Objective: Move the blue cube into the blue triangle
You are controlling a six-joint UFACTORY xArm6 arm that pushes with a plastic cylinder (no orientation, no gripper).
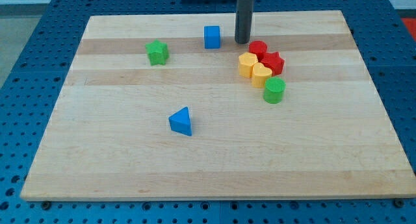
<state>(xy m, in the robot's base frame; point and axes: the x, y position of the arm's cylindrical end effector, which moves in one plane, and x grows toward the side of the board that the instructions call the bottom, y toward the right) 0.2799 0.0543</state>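
The blue cube (212, 37) sits near the top of the wooden board (130, 172), a little left of centre. The blue triangle (181, 121) lies well below it, towards the view's bottom left of the cube. My tip (242, 41) is at the end of the dark rod, standing on the board just right of the blue cube with a small gap between them, and just left of the red cylinder.
A green star (156, 52) lies left of the cube. Right of my tip is a cluster: a red cylinder (258, 49), a red star (272, 62), two yellow blocks (247, 64) (261, 74) and a green cylinder (274, 90).
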